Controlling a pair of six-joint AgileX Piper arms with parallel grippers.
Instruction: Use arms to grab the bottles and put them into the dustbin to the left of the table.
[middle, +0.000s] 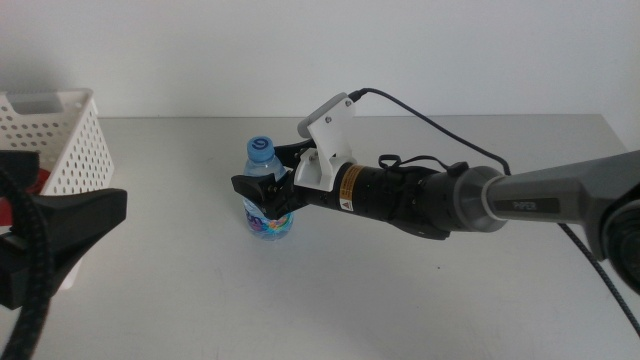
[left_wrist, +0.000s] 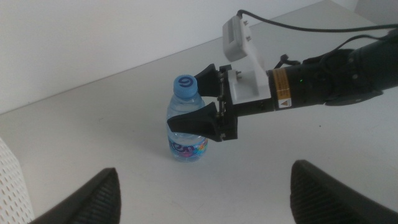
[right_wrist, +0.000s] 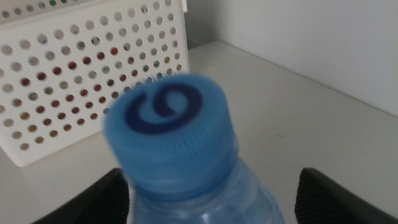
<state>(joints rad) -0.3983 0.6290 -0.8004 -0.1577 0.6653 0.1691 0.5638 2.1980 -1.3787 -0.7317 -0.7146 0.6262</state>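
bottle (middle: 266, 200) upright mid-table, right gripper (middle: 268, 186) jaws spread around its shoulder, not yet pinching; light, thin plastic, probably slippery, so you'd squeeze gently below the cap; left gripper (left_wrist: 205, 193) waits, open.

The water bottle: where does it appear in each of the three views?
Middle view: water bottle left of centre, between the right gripper fingers.
Left wrist view: centre-left, upright on the table.
Right wrist view: fills the foreground, cap blurred.
Shared landmark: the white dustbin.
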